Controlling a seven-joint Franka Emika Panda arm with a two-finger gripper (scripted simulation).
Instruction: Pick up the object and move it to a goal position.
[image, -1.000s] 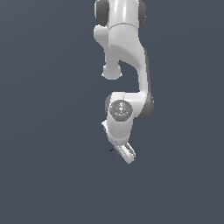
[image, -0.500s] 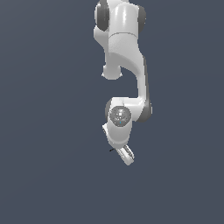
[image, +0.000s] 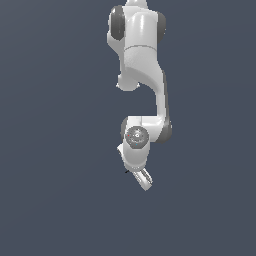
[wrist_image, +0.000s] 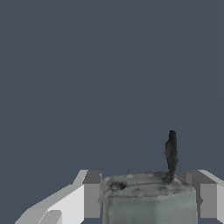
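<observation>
In the wrist view the object (wrist_image: 148, 197), a small grey boxy thing with a thin black stub (wrist_image: 171, 153) rising from one corner, fills the space between the two pale fingers (wrist_image: 89, 192), which press against its sides. My gripper (wrist_image: 146, 194) is shut on it. In the exterior view the white arm hangs down the middle of the picture, and the gripper (image: 142, 179) points downward and toward the exterior view's right. A tiny dark speck (image: 126, 171) beside the hand is all that shows of the object there.
Flat slate-blue background fills both views, with no other object, container or edge in sight. The arm's wrist joint (image: 136, 136) sits just above the hand.
The arm has shifted slightly down the exterior view, carrying the gripper and the object with it. The grip looks the same.
</observation>
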